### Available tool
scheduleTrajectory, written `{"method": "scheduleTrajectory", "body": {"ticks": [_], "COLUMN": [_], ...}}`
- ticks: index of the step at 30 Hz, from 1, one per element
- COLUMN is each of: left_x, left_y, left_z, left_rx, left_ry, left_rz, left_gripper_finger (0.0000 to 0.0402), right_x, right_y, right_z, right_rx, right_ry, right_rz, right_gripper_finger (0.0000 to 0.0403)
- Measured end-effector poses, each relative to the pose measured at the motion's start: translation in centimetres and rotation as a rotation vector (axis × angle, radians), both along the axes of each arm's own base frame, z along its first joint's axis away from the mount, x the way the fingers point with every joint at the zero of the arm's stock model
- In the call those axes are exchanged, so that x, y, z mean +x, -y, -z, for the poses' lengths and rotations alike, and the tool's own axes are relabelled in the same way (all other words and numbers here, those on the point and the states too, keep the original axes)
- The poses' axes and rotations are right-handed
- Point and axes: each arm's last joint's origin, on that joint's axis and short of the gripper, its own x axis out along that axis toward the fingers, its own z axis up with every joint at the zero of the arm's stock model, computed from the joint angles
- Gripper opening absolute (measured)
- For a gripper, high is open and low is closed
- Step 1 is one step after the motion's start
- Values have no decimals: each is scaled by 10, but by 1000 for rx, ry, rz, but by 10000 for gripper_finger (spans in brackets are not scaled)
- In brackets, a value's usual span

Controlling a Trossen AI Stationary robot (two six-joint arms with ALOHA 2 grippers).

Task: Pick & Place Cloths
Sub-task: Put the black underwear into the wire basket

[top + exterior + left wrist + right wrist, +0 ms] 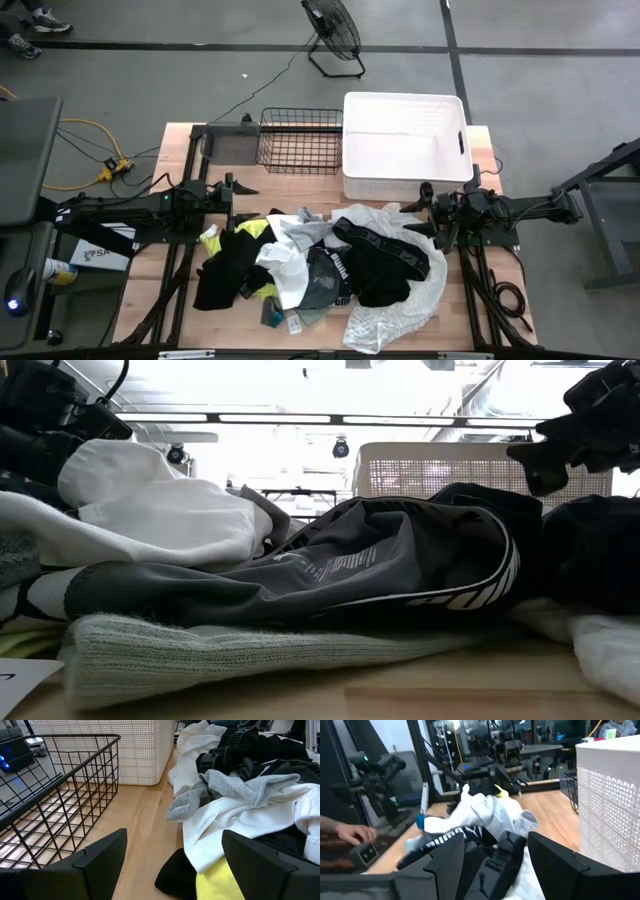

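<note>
Cloths point(320, 265) heaped mid-table, near side of tub point(403, 145) and wire basket point(300, 140). Left gripper point(237, 188) at pile's left, right gripper point(428, 212) at right; left spread wide, right part open, both empty.

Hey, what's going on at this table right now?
A two-armed robot is sorting a pile of cloths heaped on the table. Nothing has been picked yet: the white tub and wire basket look empty. The left gripper and right gripper sit open at the pile's edges, holding nothing.

One heap of cloths point(330, 265), one white tub point(403, 145), one wire basket point(299, 140), two arms.
</note>
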Motion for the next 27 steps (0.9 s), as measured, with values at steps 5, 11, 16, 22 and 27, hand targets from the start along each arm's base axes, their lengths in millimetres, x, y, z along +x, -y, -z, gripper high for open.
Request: {"method": "scheduleTrajectory", "body": {"ticks": [5,11,16,22,27], "left_x": [0,0,0,0,0], "left_y": [0,0,0,0,0], "left_z": [0,0,0,0,0], "left_rx": [0,0,0,0,0], "left_ry": [0,0,0,0,0], "left_rz": [0,0,0,0,0], "left_gripper_finger": [321,321,321,321,321], "right_x": [0,0,-1,-1,3], "right_y": [-1,-2,-2,-1,-6], "right_z": [-1,-5,-10,-18,-28], "right_rx": [168,316,330,308,306], "right_ry": [-9,3,48,61,25], "right_rz": [-48,-69,-85,-44,-56], "right_gripper_finger": [213,213,213,213,213]}}
